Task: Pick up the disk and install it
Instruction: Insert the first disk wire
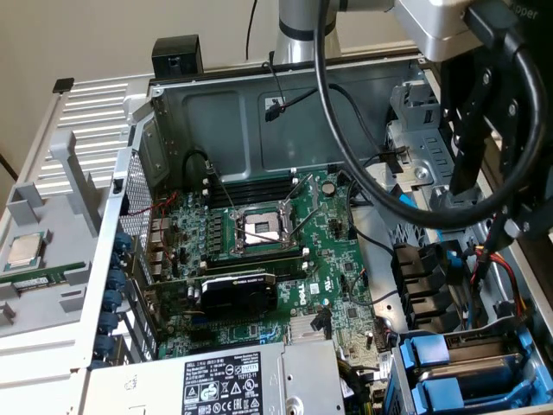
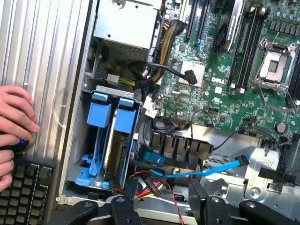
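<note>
This looks like a robotics lab or electronics workshop set up for computer assembly. An opened desktop computer case (image 1: 259,112) lies on its side with its green motherboard (image 1: 337,285) bare. Inside are an empty processor socket (image 1: 259,229), a black graphics card (image 1: 238,292), a labelled power supply (image 1: 225,385) and a metal drive cage (image 2: 77,140). A loose processor chip (image 1: 26,251) lies just outside the case at the exterior view's left. A metal robot arm (image 1: 302,30) rises at the far side of the case, trailing thick black cable. Beside the case, a person's hand (image 2: 16,115) rests next to a black keyboard (image 2: 23,187) on a ribbed grey surface (image 2: 47,56).
</note>
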Tool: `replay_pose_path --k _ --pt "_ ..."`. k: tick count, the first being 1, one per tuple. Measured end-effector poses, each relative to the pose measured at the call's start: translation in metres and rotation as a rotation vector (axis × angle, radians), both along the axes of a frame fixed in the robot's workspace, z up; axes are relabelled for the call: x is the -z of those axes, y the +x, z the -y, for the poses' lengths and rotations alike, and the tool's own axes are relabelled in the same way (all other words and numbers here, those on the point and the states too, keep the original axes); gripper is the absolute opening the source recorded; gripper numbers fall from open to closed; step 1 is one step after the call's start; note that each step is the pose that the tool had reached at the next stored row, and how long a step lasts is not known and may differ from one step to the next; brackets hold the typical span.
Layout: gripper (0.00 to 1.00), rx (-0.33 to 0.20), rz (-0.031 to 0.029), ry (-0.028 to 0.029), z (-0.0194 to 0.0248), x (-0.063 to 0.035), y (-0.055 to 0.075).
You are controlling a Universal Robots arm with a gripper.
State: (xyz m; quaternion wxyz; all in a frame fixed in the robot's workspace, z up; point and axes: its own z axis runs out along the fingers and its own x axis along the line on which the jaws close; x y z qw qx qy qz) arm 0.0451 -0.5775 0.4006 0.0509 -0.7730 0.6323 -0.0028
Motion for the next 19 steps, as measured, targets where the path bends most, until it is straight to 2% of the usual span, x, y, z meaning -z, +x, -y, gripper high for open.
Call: replay_pose_path --k 3,5,10,14,19 --pt "0.55 0.000 -0.0242 0.0036 0.0047 0.0000 0.001" --pt "0.55 0.000 -0.0360 0.0050 0.0079 0.0000 0.003" --pt "0.55 0.000 -0.0544 0.0092 0.0147 -0.0009 0.008" --pt "0.55 0.000 -0.0726 0.0129 0.0204 -0.0011 0.012" --pt "0.55 0.000 -0.0970 0.0215 0.0265 -0.0013 0.016"
